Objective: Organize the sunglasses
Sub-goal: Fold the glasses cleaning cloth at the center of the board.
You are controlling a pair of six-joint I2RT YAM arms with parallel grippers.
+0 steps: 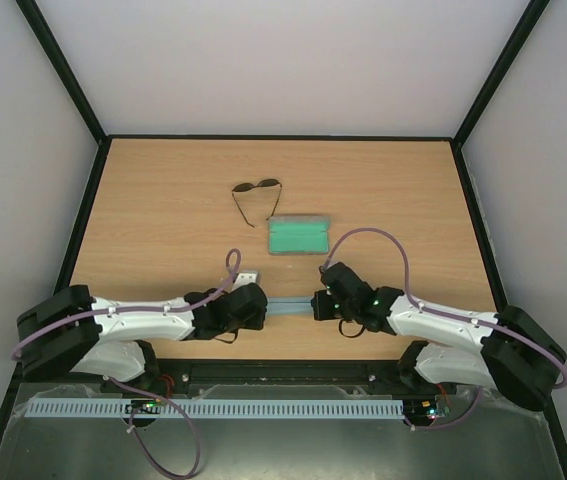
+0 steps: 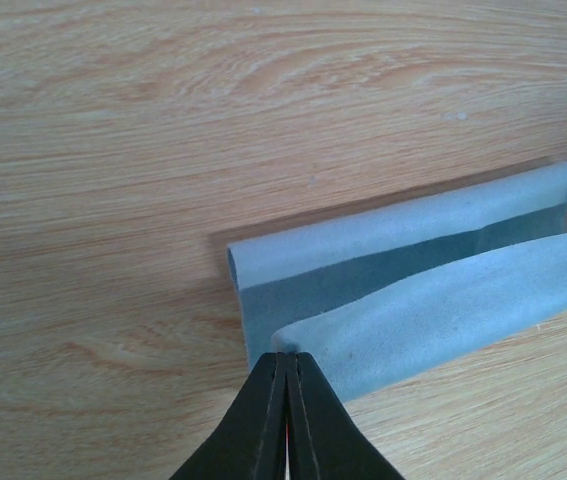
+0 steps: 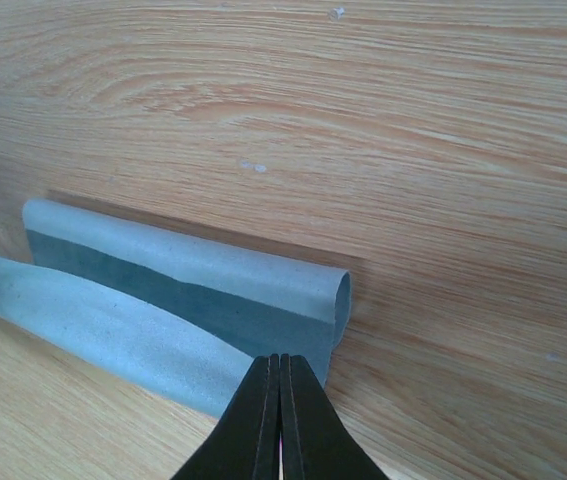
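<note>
Lying on the worktop beyond both hands: sunglasses, lens bar running left to right, temples splayed back toward the arms. Open case, green-lined, sits just beside them on the near right. Light blue cloth is stretched between left hand and right hand. The left hand appears nearer, almost straight below the sunglasses.

Left wrist: left hand clenched on one edge of the folded cloth; sunglasses out of view.

Right wrist: right hand clenched on the opposite edge of the cloth; sunglasses out of view.

Judgement: neither hand can reach forward until it lets the cloth go.
</note>
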